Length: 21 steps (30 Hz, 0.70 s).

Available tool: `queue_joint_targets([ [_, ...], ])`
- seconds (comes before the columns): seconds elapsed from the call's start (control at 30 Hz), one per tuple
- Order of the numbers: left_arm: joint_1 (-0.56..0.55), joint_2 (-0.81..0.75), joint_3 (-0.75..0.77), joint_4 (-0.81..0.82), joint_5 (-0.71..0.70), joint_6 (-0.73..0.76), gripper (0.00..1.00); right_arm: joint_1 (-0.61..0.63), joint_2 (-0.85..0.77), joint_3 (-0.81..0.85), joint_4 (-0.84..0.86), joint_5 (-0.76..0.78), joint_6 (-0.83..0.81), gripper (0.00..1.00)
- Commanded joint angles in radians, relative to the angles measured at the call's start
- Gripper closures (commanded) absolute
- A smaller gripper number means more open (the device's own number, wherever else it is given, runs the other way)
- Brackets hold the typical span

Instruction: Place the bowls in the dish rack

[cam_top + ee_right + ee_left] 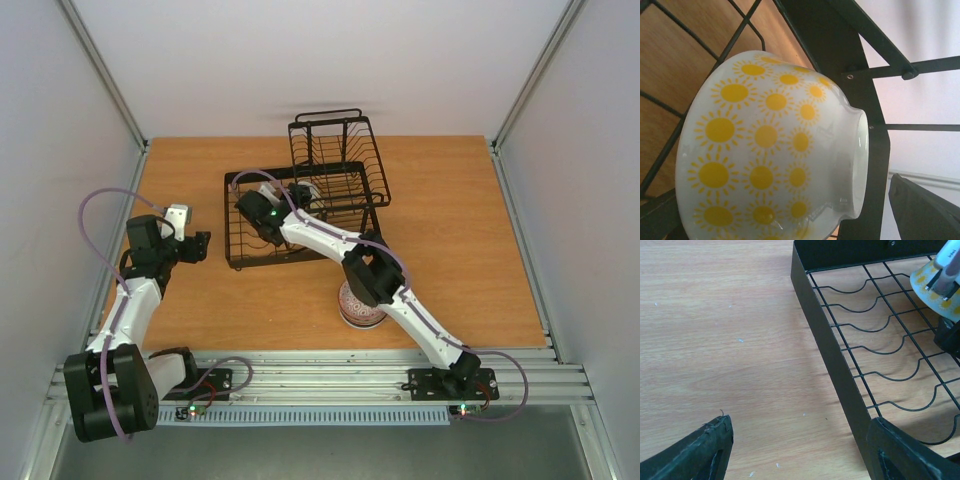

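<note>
**Top external view.** The dish rack (pixel 300 250) stands mid-table, toward the far edge of the table (pixel 450 250). Its raised basket (pixel 340 150) sits at the rack's far right corner. The right arm reaches in from the near edge, and the right gripper (pixel 298 192) is down inside the rack's lower tier. The wrist hides most of what lies beneath it. A patterned bowl (pixel 360 308) sits on the table by the near edge, partly under the right arm's elbow and not yet loaded. The left gripper (pixel 198 246) hovers over the table just off the rack's left side, out of the working arm's path.

**Left wrist view.** The left gripper's fingers (pixel 705 452) are spread wide with nothing between them, and only bare table lies below. The lower basket (pixel 825 345) shows rows of wavy wire slots, shaped to keep bowls standing on edge. The sun-pattern bowl (pixel 930 287) leans inside the basket at its far end, with right-wrist hardware directly over it.

**Right wrist view.** The sun-pattern bowl fills the frame. It lies on its side with the foot ring to the right and its wall against the basket wires. Both right fingers show: one stands apart from the foot; the other is in the lower left corner, by the rim. By judgement, the jaws are parted and the bowl rests on the rack, not in a grip. Withdrawal calls for a path that does not nudge the bowl out of its slot.
</note>
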Motion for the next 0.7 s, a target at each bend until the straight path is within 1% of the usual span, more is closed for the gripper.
queue_joint_targets([
  [0.0, 0.007, 0.005, 0.006, 0.029, 0.016, -0.001, 0.25, 0.044, -0.093, -0.072, 0.117, -0.03, -0.056, 0.01],
  [0.2, 0.008, 0.001, 0.005, 0.028, 0.019, 0.001, 0.25, 0.088, -0.111, -0.067, 0.152, -0.061, -0.104, 0.01],
  [0.47, 0.007, 0.0, 0.004, 0.027, 0.024, 0.002, 0.26, 0.101, -0.135, -0.079, 0.132, -0.106, -0.079, 0.01],
  [0.67, 0.006, -0.004, 0.002, 0.027, 0.024, 0.005, 0.25, 0.147, -0.234, -0.202, 0.275, -0.108, -0.147, 0.01],
])
